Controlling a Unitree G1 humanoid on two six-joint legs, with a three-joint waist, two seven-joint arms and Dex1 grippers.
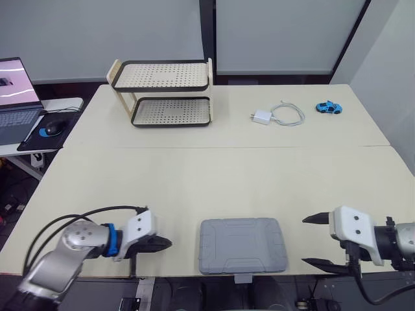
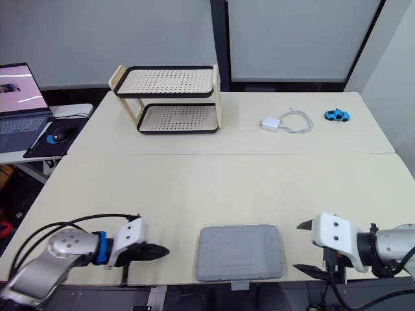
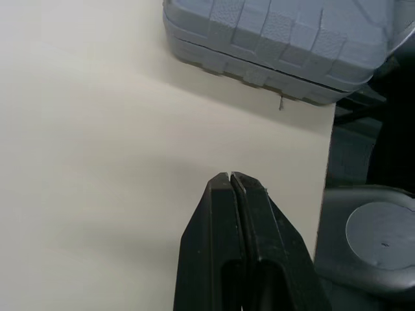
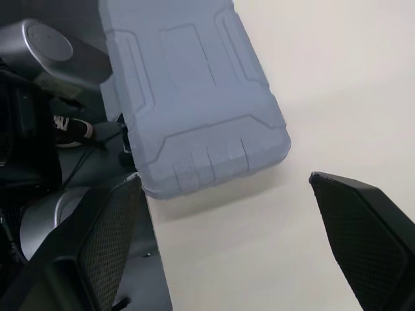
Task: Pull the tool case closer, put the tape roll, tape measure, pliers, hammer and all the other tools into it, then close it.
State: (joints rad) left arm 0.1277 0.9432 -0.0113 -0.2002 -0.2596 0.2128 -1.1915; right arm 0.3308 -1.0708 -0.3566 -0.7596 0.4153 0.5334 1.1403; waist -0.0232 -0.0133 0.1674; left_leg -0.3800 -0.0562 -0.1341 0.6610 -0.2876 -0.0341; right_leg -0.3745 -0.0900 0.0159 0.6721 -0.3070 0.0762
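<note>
Tool case: Your grey ribbed plastic tool case (image 1: pixel 243 245) lies flat with its lid down at the near edge of the cream table (image 1: pixel 214 181). Its front lip hangs slightly past that edge.
Left claw: Your left claw (image 1: pixel 167 244) has its two black fingers pressed together with nothing between them. It sits low over the table and points at the case's left side.
Left claw to case: You are near the case, but a strip of bare table separates the fingertips from its side wall.
Right claw: Your right claw (image 1: pixel 305 241) is spread wide and empty. Its fingertips are aimed at the case's right side.
Right claw to case: You are close beside the case and not touching it, with bare table showing between the fingertips and its corner.
Case between claws: The case lies between your two claws, about level with both, and neither one holds it.
Far side of table: A two-tier perforated rack with black rims (image 1: pixel 165 91) stands at the far left. A white charger with a coiled cable (image 1: pixel 275 115) and a small blue toy car (image 1: pixel 329 107) lie towards the far right. All three are well apart from the case.
Side table on your left: An open laptop (image 1: pixel 16 103) and a dark mouse (image 1: pixel 54 126) sit here.
</note>
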